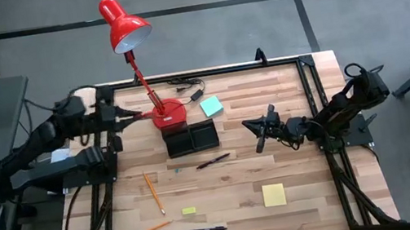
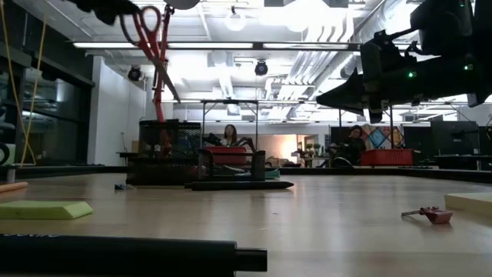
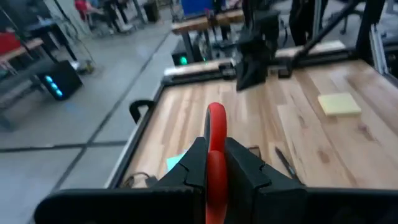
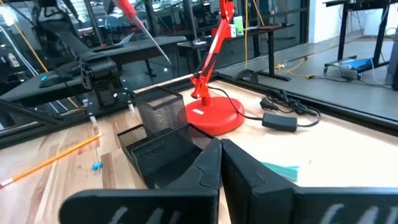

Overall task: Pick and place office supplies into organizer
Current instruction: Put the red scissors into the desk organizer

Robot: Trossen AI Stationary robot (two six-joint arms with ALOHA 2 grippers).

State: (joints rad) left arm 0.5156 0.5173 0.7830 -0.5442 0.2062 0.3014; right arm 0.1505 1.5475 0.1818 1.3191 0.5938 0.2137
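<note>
My left gripper [image 1: 117, 117] hangs over the table's far left, shut on red-handled scissors [image 2: 157, 46] whose grey blades [image 1: 134, 118] reach toward the red lamp's base [image 1: 169, 115]. The black mesh organizer [image 1: 191, 139] stands just in front of that base. On the table lie a teal sticky pad [image 1: 211, 106], a yellow pad [image 1: 274, 195], two orange pencils [image 1: 153, 191], two black pens [image 1: 212, 162] and a small yellow-green piece [image 1: 189, 211]. My right gripper [image 1: 252, 127] is shut and holds nothing, above the table right of the organizer. My left gripper pinches the scissors' red handle loop [image 3: 216, 121] between its two fingers [image 3: 198, 163]. The fingers come nearly level from the table's left. The scissors are lifted clear of the table, and the blades [image 2: 167, 81] slant downward away from the gripper.
The lamp's arm [image 1: 143, 79] and shade [image 1: 125, 24] rise behind the organizer; its black cable and plug [image 1: 191, 92] lie at the far edge. A black frame rail [image 1: 314, 98] borders the table. Bare wood lies in the middle, between the organizer and the near pen [image 1: 207, 229].
</note>
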